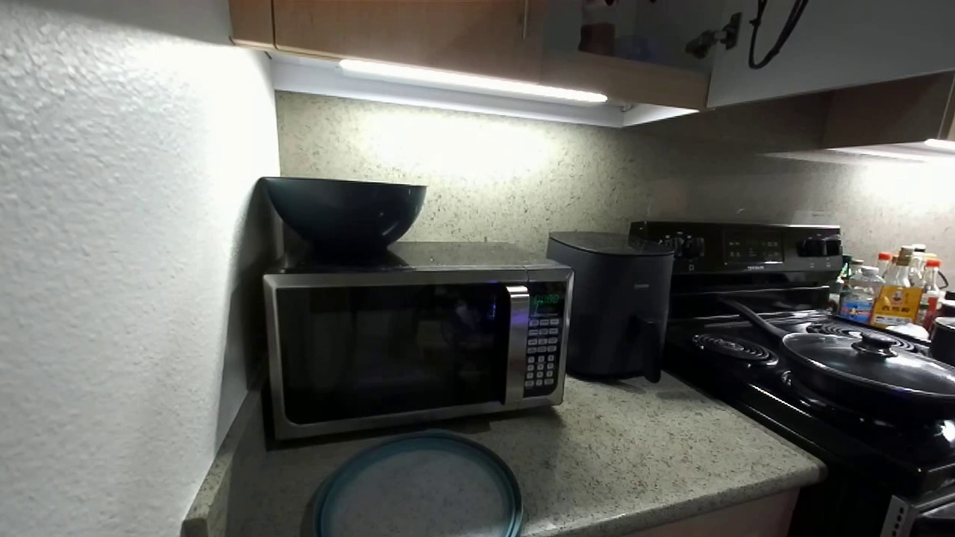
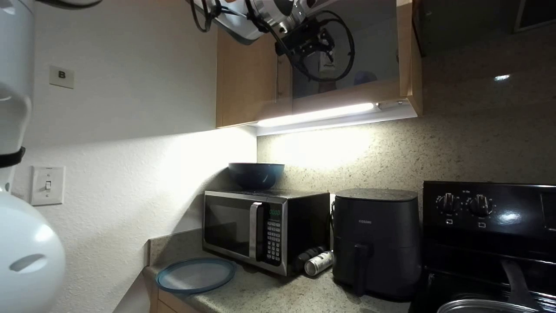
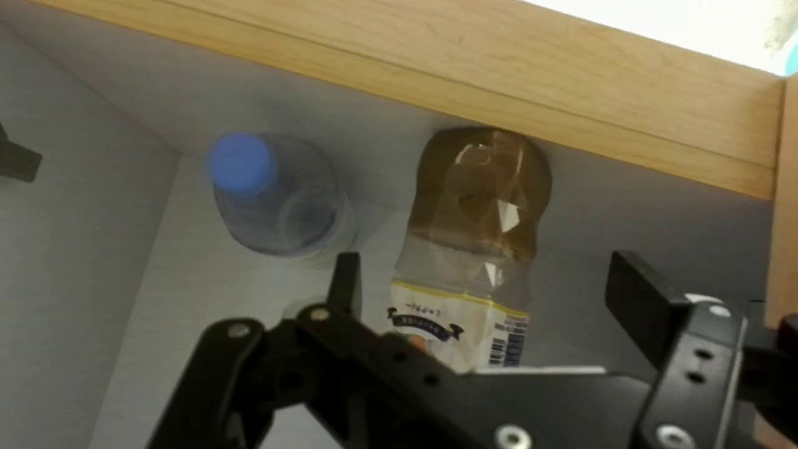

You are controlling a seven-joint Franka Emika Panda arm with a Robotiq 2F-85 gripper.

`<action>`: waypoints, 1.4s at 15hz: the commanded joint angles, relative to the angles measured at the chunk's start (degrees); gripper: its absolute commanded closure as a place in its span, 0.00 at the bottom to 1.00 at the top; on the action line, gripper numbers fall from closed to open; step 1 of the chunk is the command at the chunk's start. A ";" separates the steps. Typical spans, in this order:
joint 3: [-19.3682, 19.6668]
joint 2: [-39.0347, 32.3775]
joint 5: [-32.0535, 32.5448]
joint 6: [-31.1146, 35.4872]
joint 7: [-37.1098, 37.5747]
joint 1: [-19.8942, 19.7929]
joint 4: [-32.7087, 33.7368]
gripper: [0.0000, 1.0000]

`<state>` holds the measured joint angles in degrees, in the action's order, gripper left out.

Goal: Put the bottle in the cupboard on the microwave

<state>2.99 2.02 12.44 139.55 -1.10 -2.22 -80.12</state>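
Note:
The bottle (image 3: 480, 199), with amber-brown contents and a whitish label, stands inside the cupboard on its floor. Its top is hidden by my gripper in the wrist view. In both exterior views its brown base shows inside the cupboard (image 1: 597, 39) (image 2: 326, 87). My gripper (image 3: 487, 268) is open, one finger on each side of the bottle with gaps to it; I cannot tell how deep the bottle lies between them. The gripper (image 2: 328, 51) is at the open cupboard (image 2: 254, 82), above the microwave (image 2: 230, 224), which also stands on the counter in an exterior view (image 1: 395, 350).
A clear blue-capped bottle (image 3: 280, 193) lies beside the bottle in the cupboard. The cupboard's front wood edge (image 3: 474, 68) and open door (image 1: 835, 45) are close. Below are a dark bowl (image 1: 343, 212) on the microwave, a black air fryer (image 1: 612, 306) and a blue-rimmed lid (image 1: 421, 488).

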 commanded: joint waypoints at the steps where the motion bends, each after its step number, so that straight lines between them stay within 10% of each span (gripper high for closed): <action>1: 0.18 -0.91 0.93 -0.63 1.45 -0.07 1.14 0.00; 21: 1.69 -7.12 -14.53 3.01 -4.45 -0.34 6.98 0.00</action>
<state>4.97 -3.54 0.28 140.09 -1.04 -2.28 -74.64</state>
